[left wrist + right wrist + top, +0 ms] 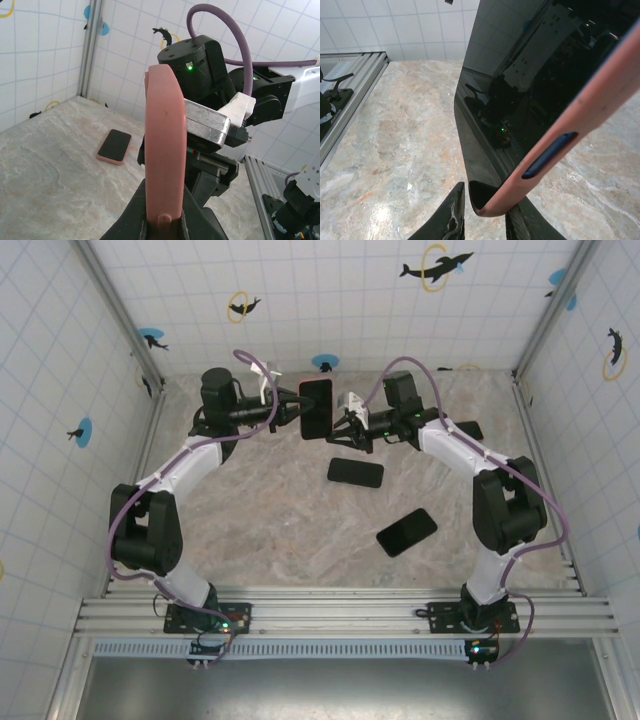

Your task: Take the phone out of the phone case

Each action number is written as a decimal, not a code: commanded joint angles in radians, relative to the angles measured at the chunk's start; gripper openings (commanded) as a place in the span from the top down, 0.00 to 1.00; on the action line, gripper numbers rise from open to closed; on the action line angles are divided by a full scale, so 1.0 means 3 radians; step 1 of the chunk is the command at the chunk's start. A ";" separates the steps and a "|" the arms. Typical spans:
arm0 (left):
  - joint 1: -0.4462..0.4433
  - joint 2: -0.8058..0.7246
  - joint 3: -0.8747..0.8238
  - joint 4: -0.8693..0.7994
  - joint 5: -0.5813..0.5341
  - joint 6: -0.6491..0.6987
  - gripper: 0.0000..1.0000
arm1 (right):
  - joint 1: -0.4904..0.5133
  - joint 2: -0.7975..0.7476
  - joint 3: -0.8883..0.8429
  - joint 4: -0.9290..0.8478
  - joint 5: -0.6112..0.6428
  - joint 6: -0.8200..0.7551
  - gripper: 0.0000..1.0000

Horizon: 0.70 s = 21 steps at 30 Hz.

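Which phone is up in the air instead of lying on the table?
The phone in the pink case, held upright by the left end effector. The middle phone and the nearer phone lie flat on the table.

R end effector [485, 210] blk; wht links [455, 452], purple cables [247, 55].

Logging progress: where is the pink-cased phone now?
In the top view, the pink-cased phone is held in mid-air at far centre by the left gripper, a corner between the right gripper's fingers.

a marbled table [270, 530] holds a far phone [355, 472] and a near phone [406, 531], apart.
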 commanded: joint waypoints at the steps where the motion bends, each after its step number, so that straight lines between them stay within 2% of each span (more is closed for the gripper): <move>1: 0.0011 -0.0062 0.0154 0.0188 0.0129 -0.0043 1.00 | 0.0038 0.0052 0.0162 -0.0093 -0.0007 -0.0124 0.77; 14: 0.0000 -0.0040 0.0134 0.0303 0.0177 -0.0295 1.00 | 0.0060 -0.0013 0.0139 0.0045 0.0101 -0.0118 0.84; 21: -0.0062 -0.0061 0.0096 0.0232 0.0184 -0.0284 1.00 | 0.0053 -0.0071 0.0012 0.0511 -0.0007 0.0254 0.82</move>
